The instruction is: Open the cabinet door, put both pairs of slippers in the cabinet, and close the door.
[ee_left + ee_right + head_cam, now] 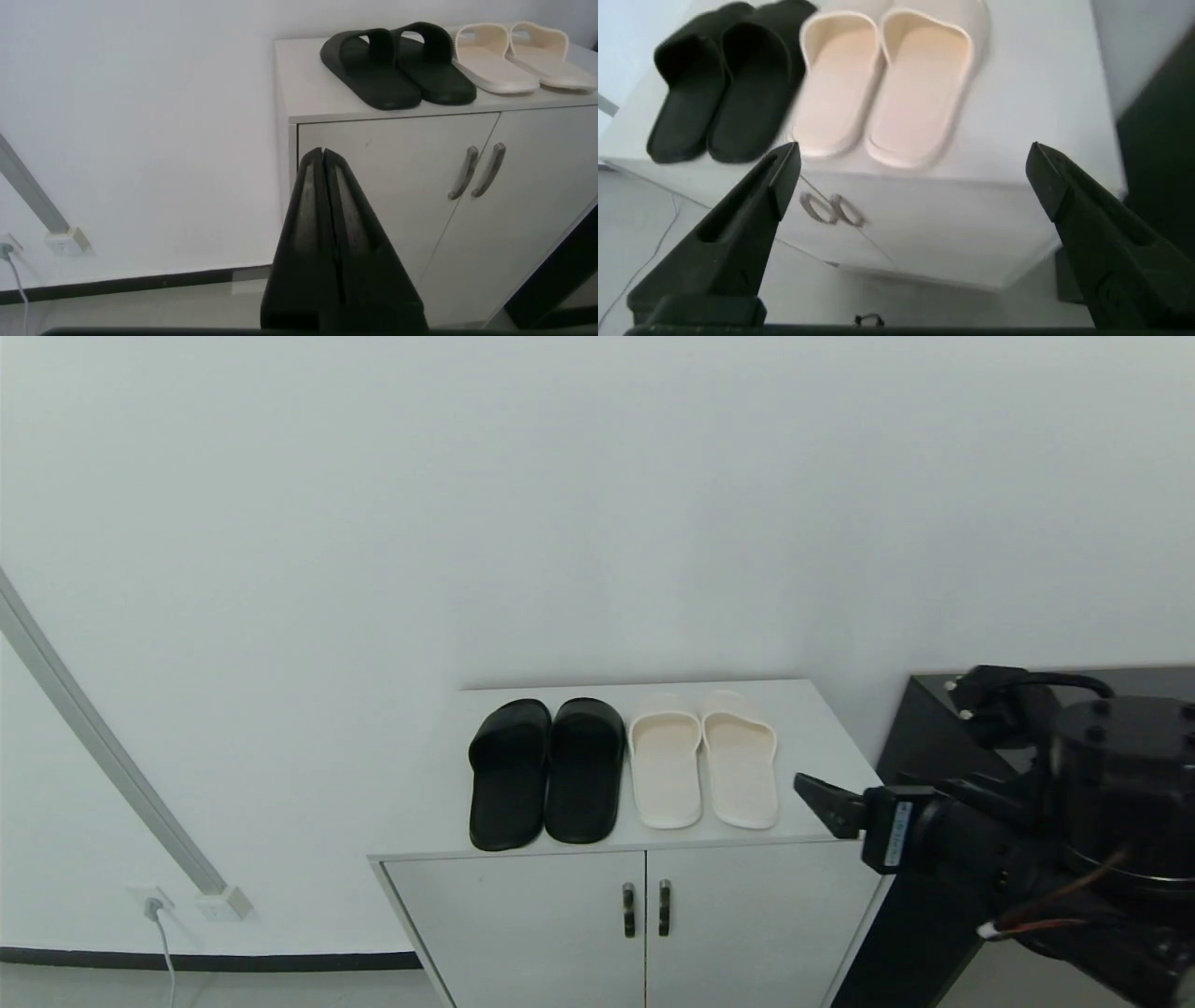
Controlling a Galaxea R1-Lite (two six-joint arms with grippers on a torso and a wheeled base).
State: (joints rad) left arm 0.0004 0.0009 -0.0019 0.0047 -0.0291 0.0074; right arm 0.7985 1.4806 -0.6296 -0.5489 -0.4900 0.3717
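Right gripper (913, 149) is being held wide open beside white two-door cabinet (1036, 93); left gripper (322, 159) is being held pinched shut. Black foam slippers (546, 773) and cream foam slippers (702, 761), lying on top, are being judged light and pliable; a strap grasp is advised.

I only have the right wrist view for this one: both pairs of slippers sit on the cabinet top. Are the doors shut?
Observer: Yes. The head view shows both cabinet doors shut, with their handles side by side at the middle seam.
Operator: And the left pincer?
Observer: The left pincer is shut on nothing, pointing toward the left front of the cabinet and apart from it.
Operator: Anything on that side of the room?
Observer: A wall socket, low on the wall to the left of the cabinet.
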